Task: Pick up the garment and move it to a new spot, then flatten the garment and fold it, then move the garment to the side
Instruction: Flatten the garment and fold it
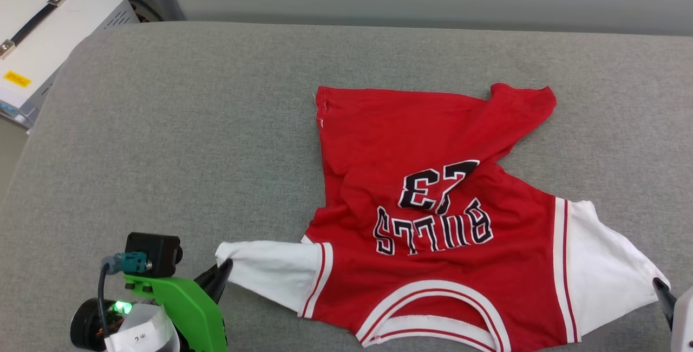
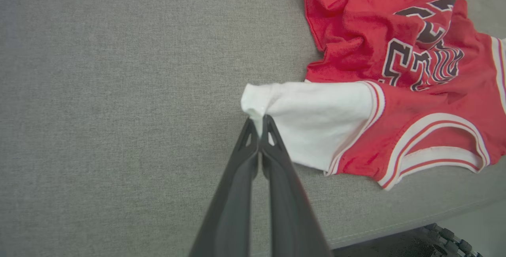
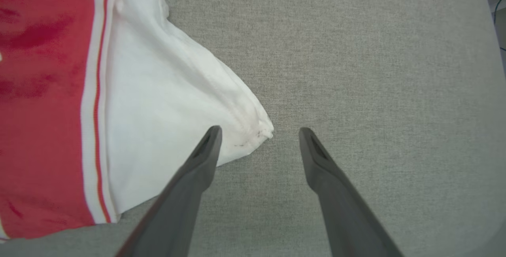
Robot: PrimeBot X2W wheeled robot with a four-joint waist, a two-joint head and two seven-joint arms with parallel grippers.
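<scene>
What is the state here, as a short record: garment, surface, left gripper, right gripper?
garment: red shirt, lettering side up, rumpled, collar nearest the robot
surface: grey cloth tabletop
left gripper: shut on the tip of one white sleeve
right gripper: open, the other sleeve's corner between its fingers
task stage: not yet flattened

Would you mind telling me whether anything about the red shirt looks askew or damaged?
The garment lies rumpled, with a fold cutting diagonally across its 23. The white sleeve on the robot's right has small dark specks near its cuff tip.
</scene>
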